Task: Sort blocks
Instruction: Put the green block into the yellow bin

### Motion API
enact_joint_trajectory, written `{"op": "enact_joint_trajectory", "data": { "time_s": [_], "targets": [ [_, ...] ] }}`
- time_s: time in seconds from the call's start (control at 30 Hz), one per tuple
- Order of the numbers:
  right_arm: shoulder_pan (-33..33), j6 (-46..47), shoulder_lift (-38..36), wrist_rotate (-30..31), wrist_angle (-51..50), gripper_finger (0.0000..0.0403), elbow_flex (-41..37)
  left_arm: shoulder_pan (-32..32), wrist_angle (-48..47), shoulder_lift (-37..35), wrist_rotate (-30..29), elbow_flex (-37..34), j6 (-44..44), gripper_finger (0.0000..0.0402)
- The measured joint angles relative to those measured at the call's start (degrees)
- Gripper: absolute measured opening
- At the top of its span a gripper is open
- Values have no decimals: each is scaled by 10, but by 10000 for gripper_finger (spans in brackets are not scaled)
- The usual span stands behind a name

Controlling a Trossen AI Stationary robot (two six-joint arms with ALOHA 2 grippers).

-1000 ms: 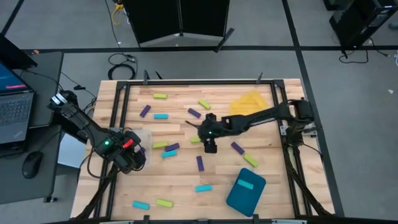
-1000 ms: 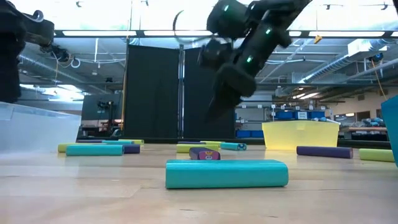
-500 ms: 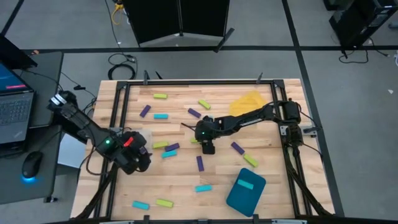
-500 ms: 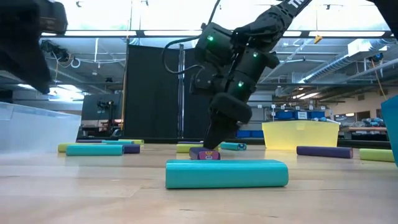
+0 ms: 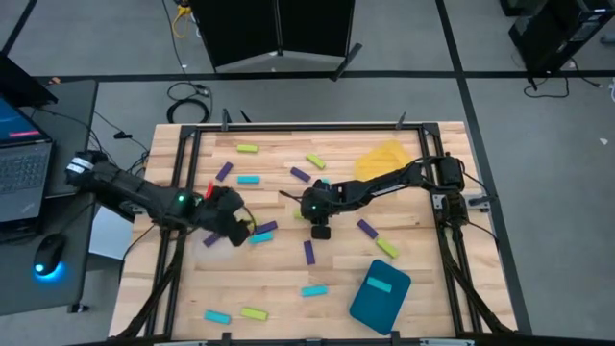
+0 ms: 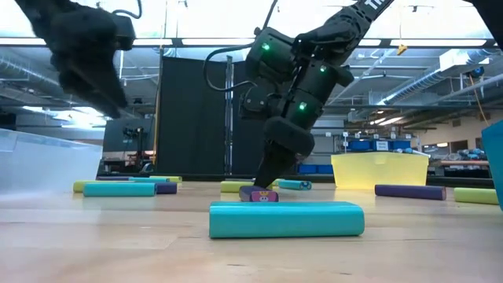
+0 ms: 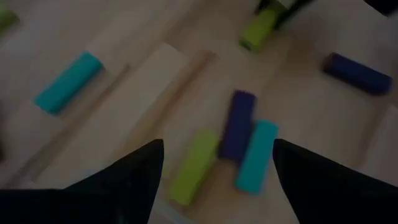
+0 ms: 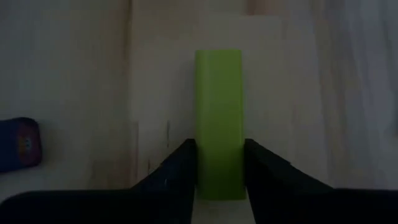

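Purple, cyan and yellow-green blocks lie scattered on the wooden table (image 5: 192, 279). My right gripper (image 5: 320, 229) stands at the table's middle, pointing steeply down, shut on a yellow-green block (image 8: 217, 118) that lies flat on the wood. A purple block (image 6: 258, 194) lies just in front of it. My left gripper (image 5: 239, 233) hovers open, left of centre, above a yellow-green block (image 7: 194, 167), a purple block (image 7: 239, 124) and a cyan block (image 7: 256, 155) lying side by side. It touches none of them. My right gripper pinches the yellow-green block's two long sides (image 8: 217, 177) between its two fingers, at the end nearest the gripper. The fingers (image 8: 183, 165) come from above, slanting down, and run along the block. The block lies flat on the table.
A yellow tray (image 5: 384, 159) sits at the back right and a teal tray (image 5: 380, 298), with a cyan block in it, at the front right. A clear tray (image 6: 39, 161) stands at the left. Loose blocks lie all around, and a black frame edges the table.
My left gripper has swung from over the clear tray toward the table's middle, turning as it went, and now hangs over the three blocks. My right gripper has sunk to the table at the yellow-green block and has just closed on it.
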Motion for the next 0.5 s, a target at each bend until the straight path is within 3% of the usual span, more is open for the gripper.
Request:
{"op": "enact_joint_trajectory", "data": {
  "time_s": [0.3, 0.5],
  "targets": [
    [2, 0, -106, 84, -14, 116, -1, 122, 51, 0, 19, 0, 128, 277],
    [15, 44, -238, 228, -108, 116, 0, 216, 108, 10, 60, 0, 224, 253]
  ]
}}
